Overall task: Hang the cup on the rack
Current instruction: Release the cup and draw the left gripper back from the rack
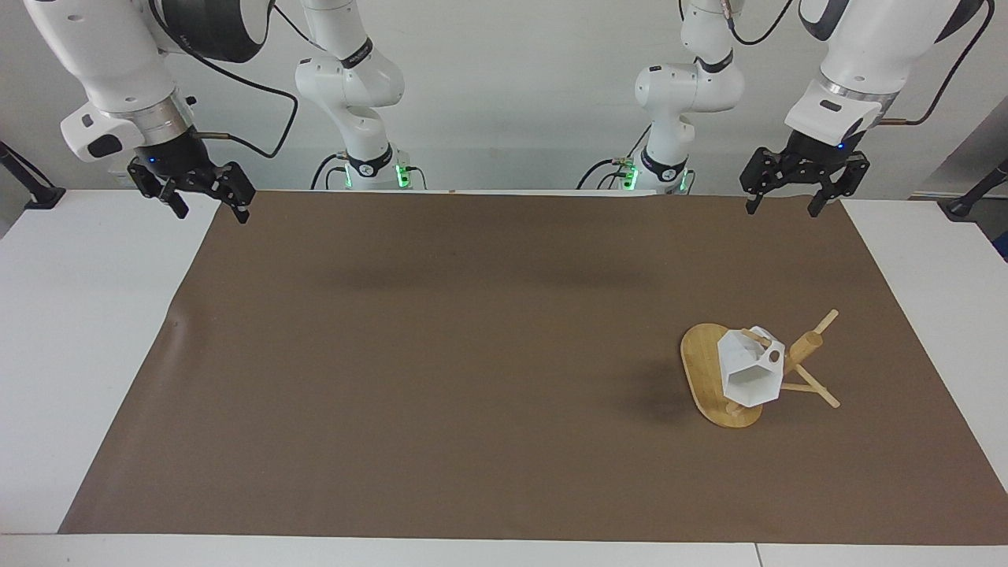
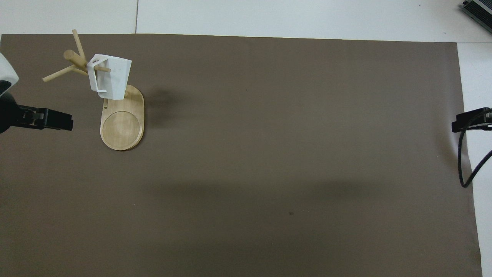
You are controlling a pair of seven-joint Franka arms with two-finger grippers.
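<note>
The white faceted cup (image 1: 750, 368) hangs by its handle on a peg of the bamboo rack (image 1: 807, 347), which stands on its oval base (image 1: 699, 366) toward the left arm's end of the table. The overhead view shows the cup (image 2: 110, 76) on the rack (image 2: 73, 57) too. My left gripper (image 1: 788, 201) is open and empty, up in the air over the mat's edge nearest the robots; it shows in the overhead view (image 2: 57, 120). My right gripper (image 1: 211, 206) is open and empty, raised over the mat's corner at the right arm's end, waiting.
A brown mat (image 1: 472, 354) covers most of the white table (image 1: 79, 315). A black clamp with a cable (image 2: 471, 121) sits at the table's edge at the right arm's end.
</note>
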